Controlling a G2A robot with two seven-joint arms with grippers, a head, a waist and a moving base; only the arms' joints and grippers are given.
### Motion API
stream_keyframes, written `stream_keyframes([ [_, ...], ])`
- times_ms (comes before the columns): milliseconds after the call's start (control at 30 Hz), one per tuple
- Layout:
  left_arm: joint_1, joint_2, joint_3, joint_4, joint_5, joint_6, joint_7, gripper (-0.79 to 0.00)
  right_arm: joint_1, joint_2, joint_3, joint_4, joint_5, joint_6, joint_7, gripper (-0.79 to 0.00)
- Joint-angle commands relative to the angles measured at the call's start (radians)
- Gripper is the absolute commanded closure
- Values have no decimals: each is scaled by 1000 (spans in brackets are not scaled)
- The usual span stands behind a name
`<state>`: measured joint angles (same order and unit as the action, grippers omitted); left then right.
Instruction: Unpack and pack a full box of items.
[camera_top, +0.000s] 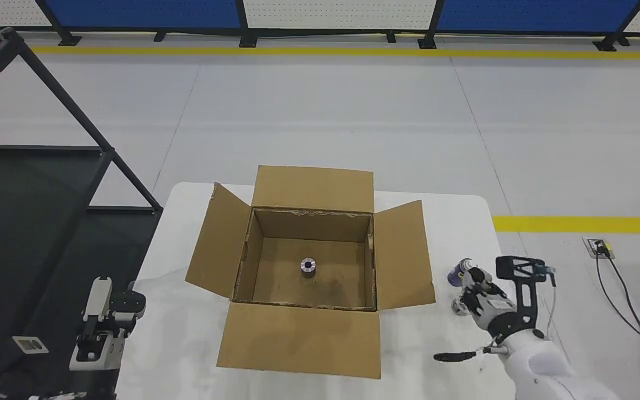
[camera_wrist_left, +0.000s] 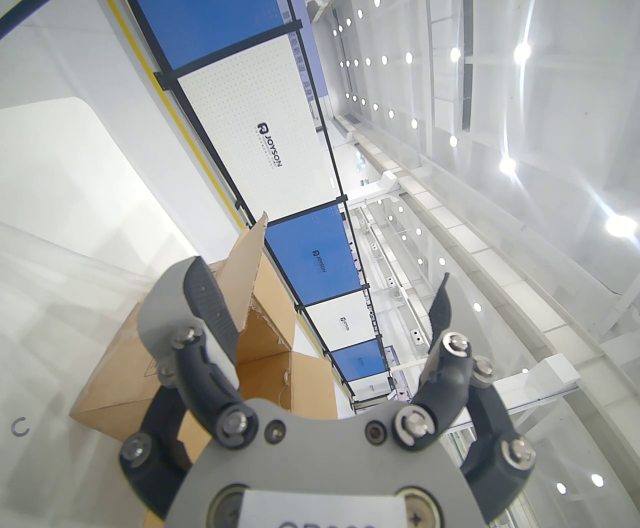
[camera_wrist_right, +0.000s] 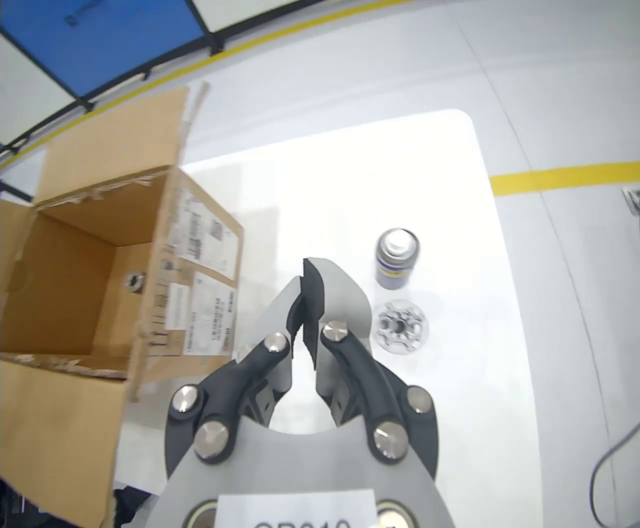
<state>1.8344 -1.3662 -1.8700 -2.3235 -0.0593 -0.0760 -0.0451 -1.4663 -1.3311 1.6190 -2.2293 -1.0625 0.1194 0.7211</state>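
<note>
Unpacking judged nearly finished. Open box (camera_top: 312, 223) at mid-table (camera_top: 180, 300), flaps spread, with one small metal ring (camera_top: 308, 265) lying on its floor. Set out on the table to the box's right: a small can (camera_wrist_right: 397, 258), upright, and a flanged metal disc (camera_wrist_right: 401, 326) just beside it. Right claw (camera_wrist_right: 309, 290) above the table between box and can, fingers pressed together, gripping nothing. Left claw (camera_wrist_left: 320, 300) near the table's left edge, spread wide, empty. Left to do, by estimate: lifting out the ring.

Brown cardboard box (camera_top: 300, 342); white table (camera_top: 172, 330); blue-purple can (camera_wrist_right: 397, 262); silver disc (camera_wrist_right: 401, 327).
</note>
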Motion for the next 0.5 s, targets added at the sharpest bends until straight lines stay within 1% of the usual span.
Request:
stream_keyframes([
  [0, 0, 0, 0, 0, 0, 0, 0, -785, 5, 1, -19, -25, 12, -47, -21, 0],
  [33, 0, 0, 0, 0, 0, 0, 0, -785, 12, 2, -34, -33, 17, -78, -29, 0],
  [100, 0, 0, 0, 0, 0, 0, 0, -785, 33, 3, -66, -50, 1, -101, -42, 0],
  [233, 0, 0, 0, 0, 0, 0, 0, -785, 103, 3, -169, -56, -10, -175, -42, 0],
  [367, -4, 0, 0, 3, -8, 0, -2, -785, 247, -1, -301, 4, -23, -224, 60, 0],
  [433, -9, 0, -16, 9, -24, -2, 1, -785, 343, -7, -367, 66, -18, -223, 117, 0],
  [467, -10, 0, -25, 12, -35, -2, 5, -785, 396, -11, -403, 106, -21, -214, 152, -18],
])
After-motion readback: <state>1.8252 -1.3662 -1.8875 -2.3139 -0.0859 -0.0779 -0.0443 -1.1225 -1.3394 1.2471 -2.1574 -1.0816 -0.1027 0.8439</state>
